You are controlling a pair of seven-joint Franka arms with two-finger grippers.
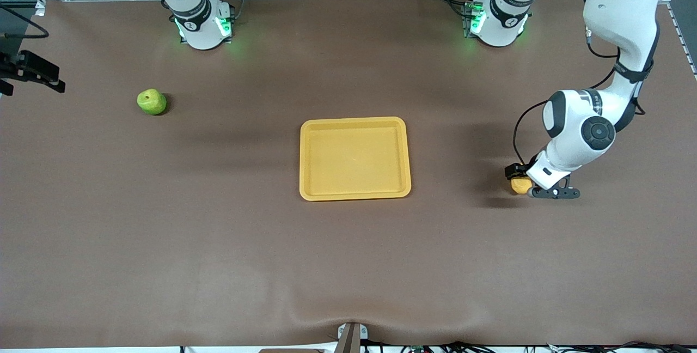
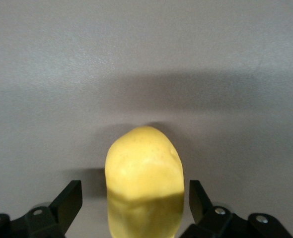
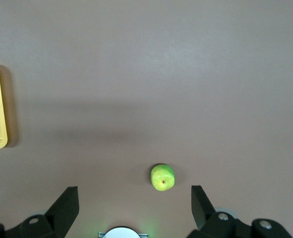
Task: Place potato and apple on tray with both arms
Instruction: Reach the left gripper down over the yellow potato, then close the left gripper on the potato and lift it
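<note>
left tool (image 2: 131, 198) spread around one potato (image 2: 144, 178); right tool (image 3: 135, 206) wide above one apple (image 3: 162, 177); one tray (image 1: 354, 158).

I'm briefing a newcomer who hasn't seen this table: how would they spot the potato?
Start at the yellow tray mid-table, then look toward the left arm's end. There the left gripper is down at the table, its open fingers flanking the potato: oblong and yellow-orange, unlike the round green apple.

2 white arms (image 1: 610, 70) with black joints, looping black cables, green-lit bases.
</note>
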